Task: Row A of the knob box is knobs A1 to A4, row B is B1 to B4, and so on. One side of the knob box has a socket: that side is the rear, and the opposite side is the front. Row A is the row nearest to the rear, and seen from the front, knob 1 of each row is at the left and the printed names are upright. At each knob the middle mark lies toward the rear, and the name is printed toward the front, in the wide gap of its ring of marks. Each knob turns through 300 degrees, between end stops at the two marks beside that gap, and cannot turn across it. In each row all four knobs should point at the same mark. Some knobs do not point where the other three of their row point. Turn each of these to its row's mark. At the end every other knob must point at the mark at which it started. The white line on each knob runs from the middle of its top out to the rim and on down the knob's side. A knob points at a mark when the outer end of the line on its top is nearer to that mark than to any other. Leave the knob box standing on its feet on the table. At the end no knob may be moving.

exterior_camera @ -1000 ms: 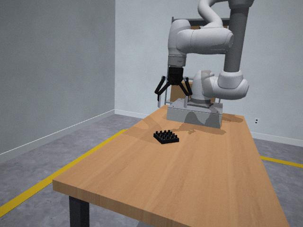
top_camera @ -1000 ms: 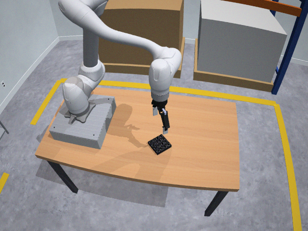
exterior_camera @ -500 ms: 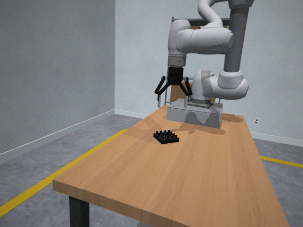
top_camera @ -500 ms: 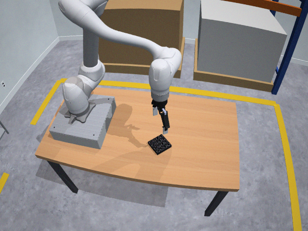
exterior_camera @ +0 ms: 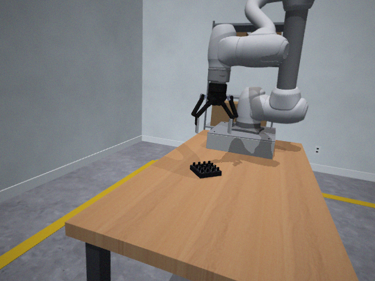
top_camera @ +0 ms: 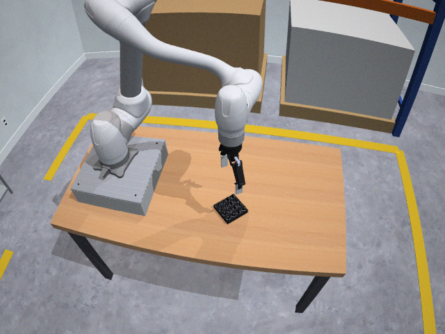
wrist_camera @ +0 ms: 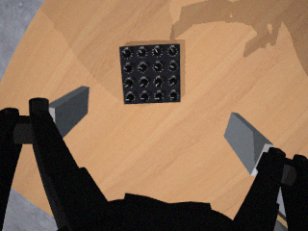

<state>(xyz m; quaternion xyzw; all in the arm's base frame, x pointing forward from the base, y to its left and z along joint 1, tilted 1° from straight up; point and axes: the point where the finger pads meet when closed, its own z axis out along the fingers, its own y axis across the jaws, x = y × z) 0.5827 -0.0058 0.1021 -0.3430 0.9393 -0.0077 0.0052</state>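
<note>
Gripper [exterior_camera: 213, 127] spread wide, pinching nothing, hanging high over table [exterior_camera: 242, 218], pointing down. Fingers frame knob box in wrist view without touching it. Arm [top_camera: 186, 59] reaches from grey base [top_camera: 143, 201] at table end. Large crates [top_camera: 345, 57] on floor behind. Knob box [top_camera: 230, 208] sits flat near table middle, four-by-four knobs up, well below gripper; pointer lines too small to read.

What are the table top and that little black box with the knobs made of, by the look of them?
The table top looks like light wood or wood veneer: streaky grain, satin sheen. The knob box seems to be matte black plastic, though its look leaves painted metal possible.
</note>
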